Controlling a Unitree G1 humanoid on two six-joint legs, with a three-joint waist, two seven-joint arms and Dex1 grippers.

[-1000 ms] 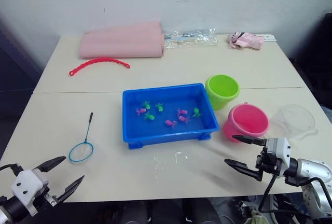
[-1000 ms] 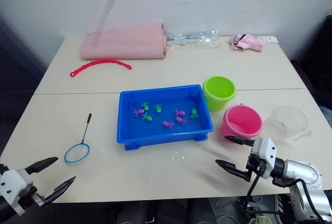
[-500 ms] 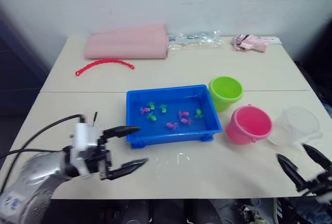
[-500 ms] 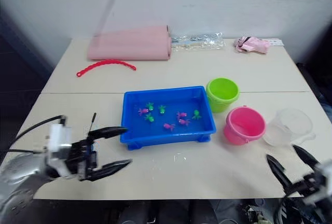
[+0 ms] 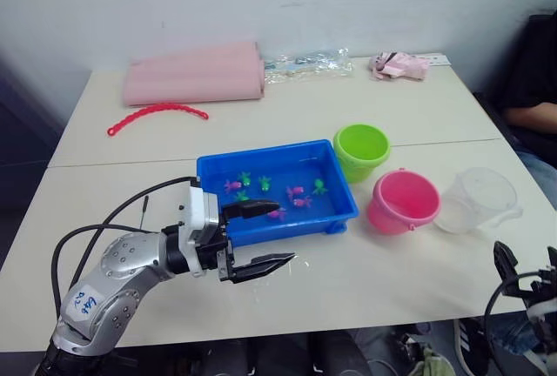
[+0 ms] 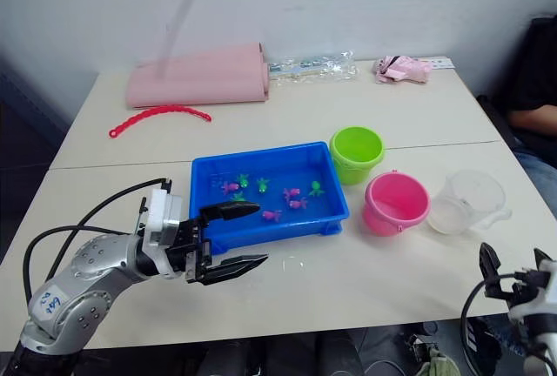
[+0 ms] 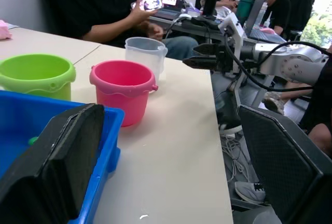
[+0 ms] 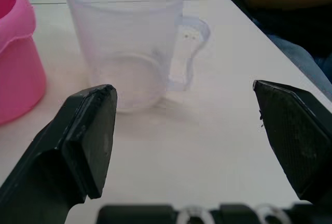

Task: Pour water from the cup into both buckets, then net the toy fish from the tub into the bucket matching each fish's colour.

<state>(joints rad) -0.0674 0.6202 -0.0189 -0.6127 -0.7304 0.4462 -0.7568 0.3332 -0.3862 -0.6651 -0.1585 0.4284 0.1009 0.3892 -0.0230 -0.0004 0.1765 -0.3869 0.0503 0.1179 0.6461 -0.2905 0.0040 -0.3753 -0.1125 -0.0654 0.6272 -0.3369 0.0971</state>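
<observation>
The blue tub [image 5: 211,170] sits mid-table with several small pink and green toy fish [image 5: 295,191] in it. To its right stand the green bucket [image 5: 362,151] and the pink bucket [image 5: 403,201], then the clear cup [image 5: 475,200]. My left gripper [image 5: 265,236] is open and empty at the tub's near edge, one finger over the rim. My right gripper [image 8: 189,125] is open and empty, low at the table's near right corner, a short way from the cup [image 8: 129,37]. Of the net, just the handle tip [image 5: 144,204] shows; my left arm hides the hoop.
At the back lie a pink rolled cloth [image 5: 193,74], a red beaded chain [image 5: 157,115], a clear plastic bag [image 5: 305,64] and a small pink item [image 5: 396,64]. A person [image 5: 533,89] sits by the table's right side, holding a phone [image 7: 150,2].
My left arm swung in from the near left corner to the tub's front edge. My right arm dropped back from beside the pink bucket to the near right corner. The camera shifted.
</observation>
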